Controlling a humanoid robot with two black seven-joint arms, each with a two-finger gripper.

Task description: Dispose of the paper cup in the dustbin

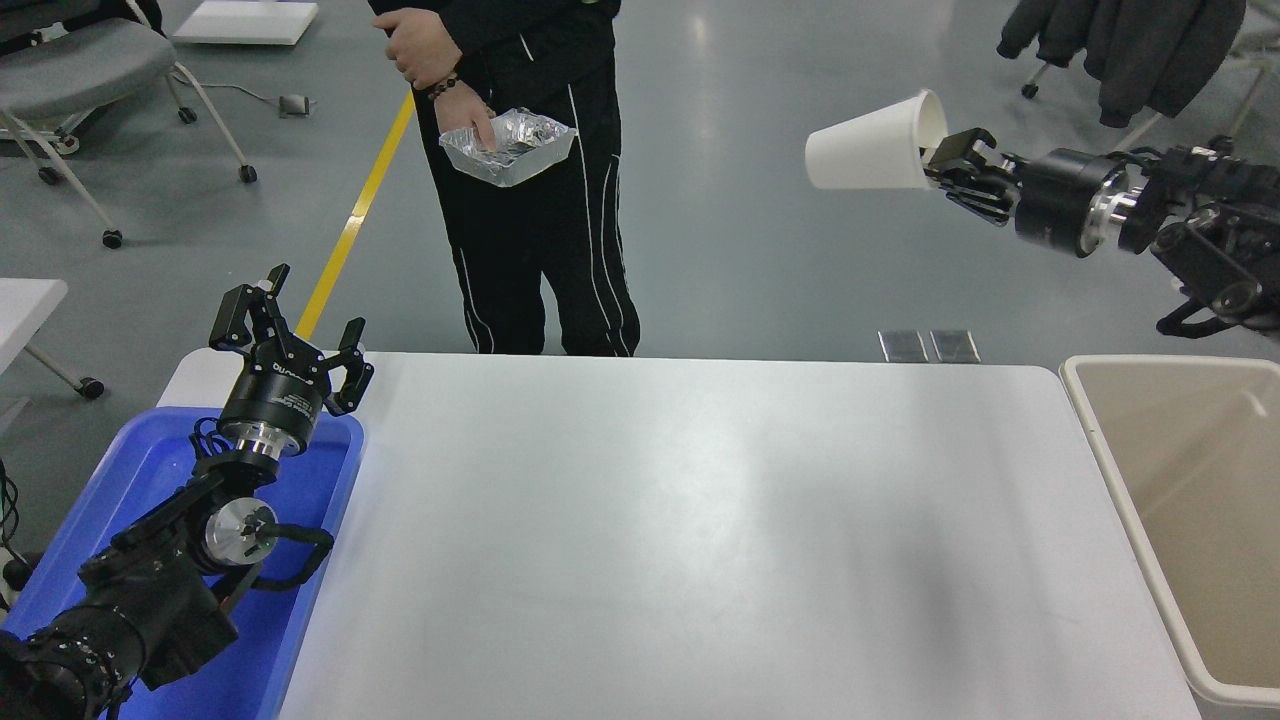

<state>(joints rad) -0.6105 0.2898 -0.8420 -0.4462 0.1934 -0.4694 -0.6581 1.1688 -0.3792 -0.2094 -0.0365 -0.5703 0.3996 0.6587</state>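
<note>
My right gripper [940, 165] is shut on the rim of the white paper cup [868, 143] and holds it high in the air, tipped on its side with its base to the left. It hangs beyond the table's far right corner, up and to the left of the beige dustbin [1110, 480], which stands at the table's right edge with its inside in view. My left gripper [290, 310] is open and parked at the lower left, above the blue tray [330, 500].
A person stands at the table's far side holding a crinkled silver foil tray [508, 147]. The white table [700, 540] lies between the blue tray and the dustbin. An office chair [80, 70] stands at the far left.
</note>
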